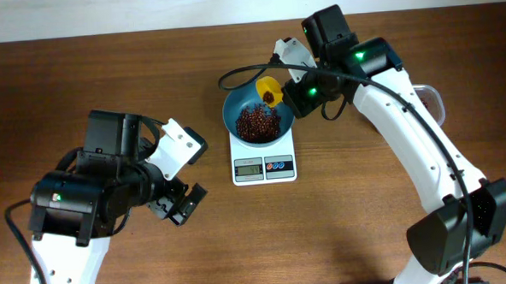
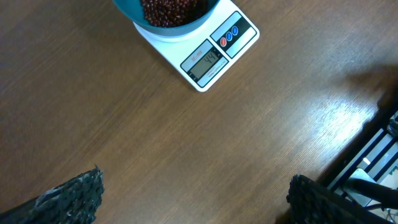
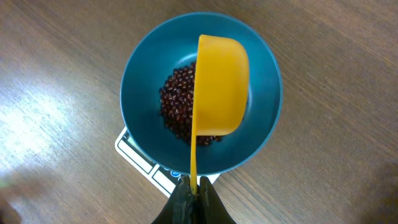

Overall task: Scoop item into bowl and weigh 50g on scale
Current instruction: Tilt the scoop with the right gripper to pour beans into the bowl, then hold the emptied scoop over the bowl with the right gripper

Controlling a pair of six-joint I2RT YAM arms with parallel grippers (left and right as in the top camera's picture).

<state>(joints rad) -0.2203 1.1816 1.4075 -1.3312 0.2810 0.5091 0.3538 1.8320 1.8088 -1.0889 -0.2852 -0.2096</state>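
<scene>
The teal-blue bowl [image 1: 257, 114] stands on the white scale [image 1: 263, 163] and holds dark reddish-brown beans [image 1: 255, 123]. The bowl [image 3: 140, 93] and beans [image 3: 176, 112] also show in the right wrist view, with the scale's corner [image 3: 134, 152] under them. My right gripper [image 3: 194, 186] is shut on the handle of a yellow scoop [image 3: 221, 84], tipped on its side over the bowl; the scoop [image 1: 269, 91] shows over the bowl's back rim. My left gripper [image 2: 193, 199] is open and empty above bare table, near the scale [image 2: 214, 53], whose display reads about 44.
A clear plastic tub [image 1: 431, 100] shows partly behind my right arm at the right. The table's back edge meets a white wall. My left arm [image 1: 109, 182] sits at the left front of the wooden table.
</scene>
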